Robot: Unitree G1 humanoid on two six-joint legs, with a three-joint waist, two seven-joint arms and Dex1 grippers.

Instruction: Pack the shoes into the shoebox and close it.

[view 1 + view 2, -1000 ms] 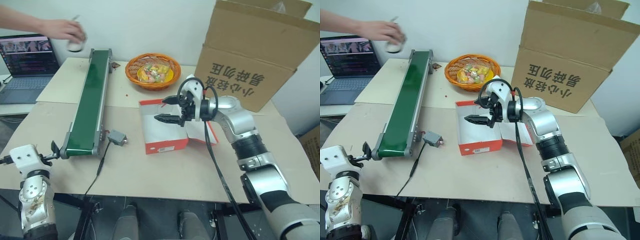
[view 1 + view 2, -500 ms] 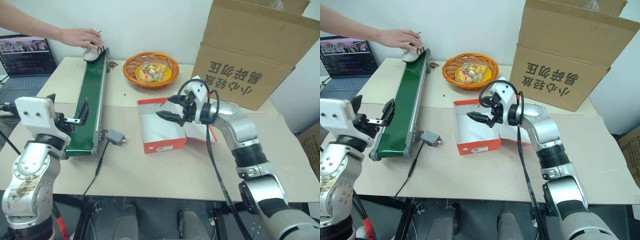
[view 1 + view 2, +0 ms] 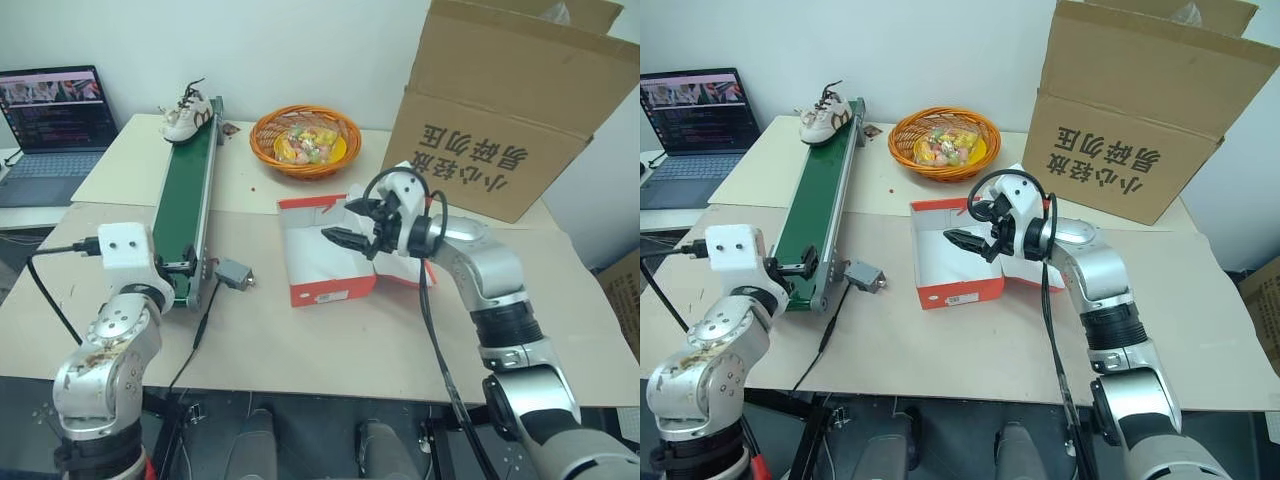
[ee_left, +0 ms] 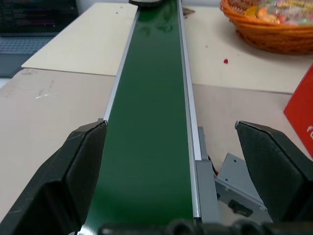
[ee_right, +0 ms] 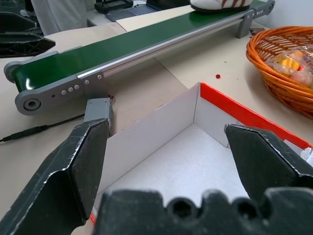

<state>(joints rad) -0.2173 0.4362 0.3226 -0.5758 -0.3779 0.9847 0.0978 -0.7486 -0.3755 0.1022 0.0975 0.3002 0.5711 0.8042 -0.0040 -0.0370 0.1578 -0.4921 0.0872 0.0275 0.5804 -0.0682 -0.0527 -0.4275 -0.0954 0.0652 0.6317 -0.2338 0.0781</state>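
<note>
Across the pale wooden bench (image 3: 300, 340), the biggest item is a large brown cardboard carton (image 3: 500, 110) with printed characters at the far right. Left of it, a long green conveyor belt (image 3: 185, 210) in a metal frame runs from near to far, carrying a small white sneaker (image 3: 187, 117) with dark laces at its far end. Between belt and carton, the red-orange cardboard shoebox (image 3: 325, 265), white inside, lies open with nothing visible in it. A woven orange basket (image 3: 305, 140) of colourful sweets sits beyond it. Over the shoebox hangs the right gripper (image 3: 350, 222), jaws spread and grasping nothing. By the belt's near end, the left gripper (image 3: 790, 268) is likewise released, wide apart.
</note>
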